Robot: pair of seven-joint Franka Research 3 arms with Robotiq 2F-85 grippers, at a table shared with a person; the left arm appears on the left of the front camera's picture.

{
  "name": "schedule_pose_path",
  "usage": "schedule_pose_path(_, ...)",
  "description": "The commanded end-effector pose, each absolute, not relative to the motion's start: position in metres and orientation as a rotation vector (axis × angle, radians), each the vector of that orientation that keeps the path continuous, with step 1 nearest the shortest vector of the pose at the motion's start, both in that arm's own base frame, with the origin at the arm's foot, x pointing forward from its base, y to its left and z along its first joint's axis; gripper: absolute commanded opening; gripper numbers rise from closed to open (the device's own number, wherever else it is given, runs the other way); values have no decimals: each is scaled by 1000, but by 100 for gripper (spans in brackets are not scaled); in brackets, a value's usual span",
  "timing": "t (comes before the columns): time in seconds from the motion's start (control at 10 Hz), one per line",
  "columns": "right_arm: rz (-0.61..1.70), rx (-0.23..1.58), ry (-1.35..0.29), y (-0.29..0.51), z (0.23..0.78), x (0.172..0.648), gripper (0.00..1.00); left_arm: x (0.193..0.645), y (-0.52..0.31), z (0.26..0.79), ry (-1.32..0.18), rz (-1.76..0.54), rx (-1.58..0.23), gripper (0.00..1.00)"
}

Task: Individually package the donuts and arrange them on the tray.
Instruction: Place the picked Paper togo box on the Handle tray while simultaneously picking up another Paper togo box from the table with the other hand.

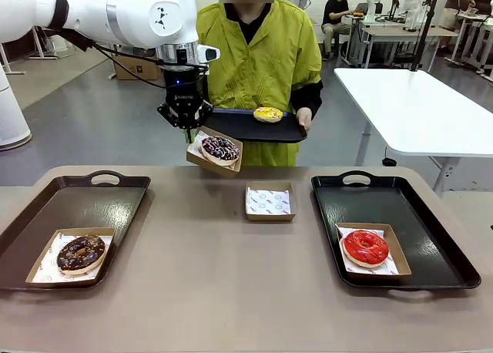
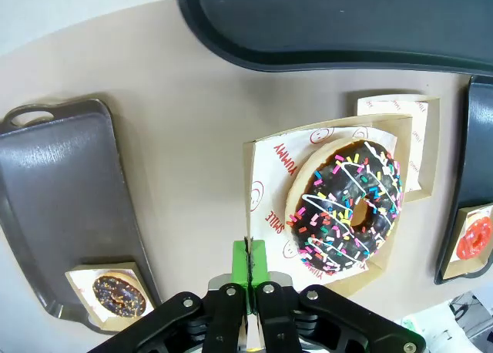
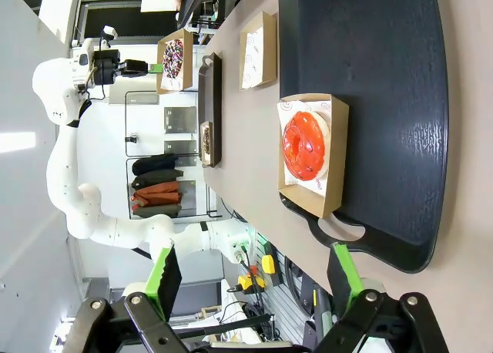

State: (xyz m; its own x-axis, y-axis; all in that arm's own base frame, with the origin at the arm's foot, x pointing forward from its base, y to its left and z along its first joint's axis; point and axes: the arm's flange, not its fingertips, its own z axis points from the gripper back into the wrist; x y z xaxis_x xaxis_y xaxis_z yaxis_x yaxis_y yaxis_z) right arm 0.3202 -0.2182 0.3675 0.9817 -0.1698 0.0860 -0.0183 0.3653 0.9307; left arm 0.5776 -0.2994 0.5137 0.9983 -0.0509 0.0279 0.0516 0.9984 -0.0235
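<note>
My left gripper (image 1: 187,131) (image 2: 249,280) is shut on the edge of a paper-lined cardboard box (image 2: 266,176), which hangs tilted above the table's far side. That box holds the sprinkled donut (image 1: 220,148) (image 2: 347,206). The person's hand holds a black tray (image 1: 254,126) carrying the yellow donut (image 1: 268,114). A boxed chocolate donut (image 1: 80,253) (image 2: 118,293) lies on the left tray (image 1: 46,214). On the right tray (image 1: 416,214) (image 3: 385,75) sits the boxed red donut (image 1: 365,247) (image 3: 303,145). My right gripper (image 3: 254,280) hovers open off to the side of that tray, fingers wide apart.
An empty paper-lined box (image 1: 269,201) (image 2: 412,122) (image 3: 258,38) rests at the middle of the brown table (image 1: 216,291). A white table (image 1: 416,106) stands behind on the right. The person in a yellow-green coat (image 1: 254,52) stands at the far edge.
</note>
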Motion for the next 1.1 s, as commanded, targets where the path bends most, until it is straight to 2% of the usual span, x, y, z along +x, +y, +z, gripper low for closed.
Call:
schedule_pose_path(0.0,-106,1213,-179,-217,367,320,100,577,-297,516,-38,-55,-29,0)
schedule_pose_path(0.3,-106,1213,-179,-217,367,320,100,577,-297,516,-38,-55,-29,0)
schedule_pose_path(0.5,-94,1144,-190,-205,377,327,100,576,-288,515,-63,-103,-43,1)
schedule_pose_path(0.8,-82,881,-205,-140,443,394,100,564,-212,533,-152,-104,16,1)
schedule_pose_path(1.0,-84,769,-234,-87,472,439,100,551,-157,538,-166,-58,-38,1)
